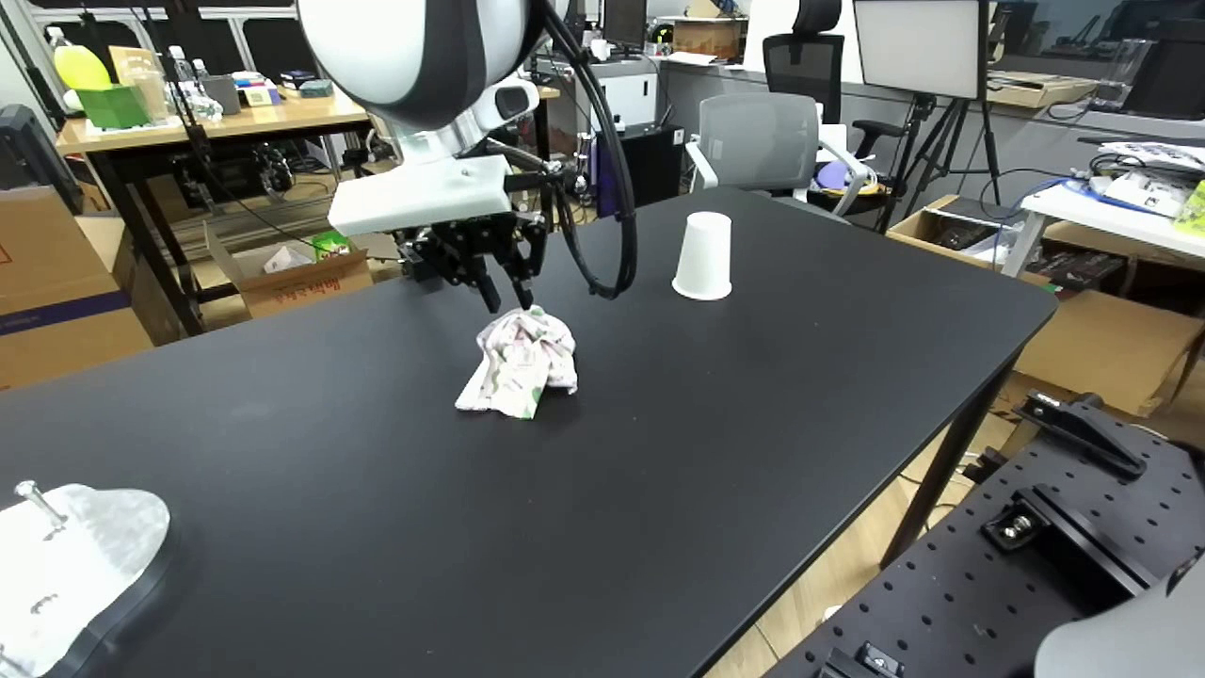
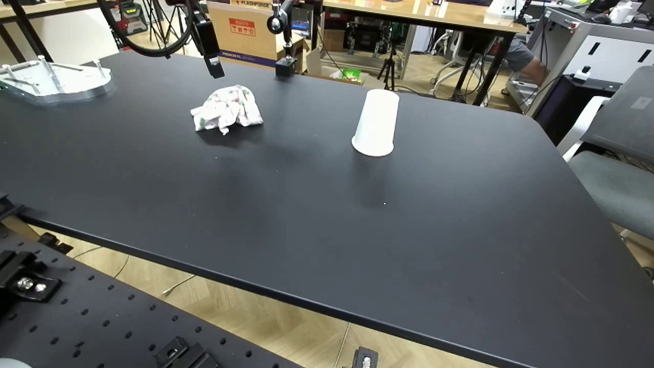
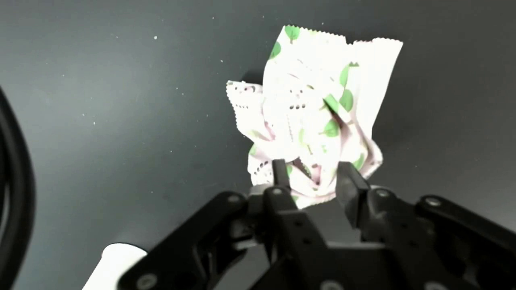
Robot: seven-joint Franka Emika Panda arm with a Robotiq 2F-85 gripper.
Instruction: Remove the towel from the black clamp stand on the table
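1. One crumpled white towel [image 1: 522, 363] is lying in a loose heap on the black table [image 1: 706, 452], showing green leaf prints and wavy edges in the wrist view.
2. The gripper [image 1: 509, 303] is hanging just above the towel, pointing downward; its jaws are standing apart, and in the wrist view some of the fabric is showing through the gap between the fingers [image 3: 280, 173].
3. In an exterior view, a black gripper finger with a block-shaped tip is showing at the table's edge; the towel is resting on the tabletop, apart from it.
4. A white cup [image 1: 704, 256] is standing wider end down, well apart from the towel in both exterior views; in the wrist view only part of it is showing, at the lower left.
5. A pale board [image 2: 56, 82] with metal pegs is lying on the table, on the opposite side of the towel from the cup.
6. The white arm [image 1: 377, 47] is reaching over the table, with black cables [image 1: 617, 160] looping beside the gripper.
7. A dark perforated plate [image 1: 941, 593] is running beside the table, and a grey chair [image 1: 758, 141] is standing beyond it.
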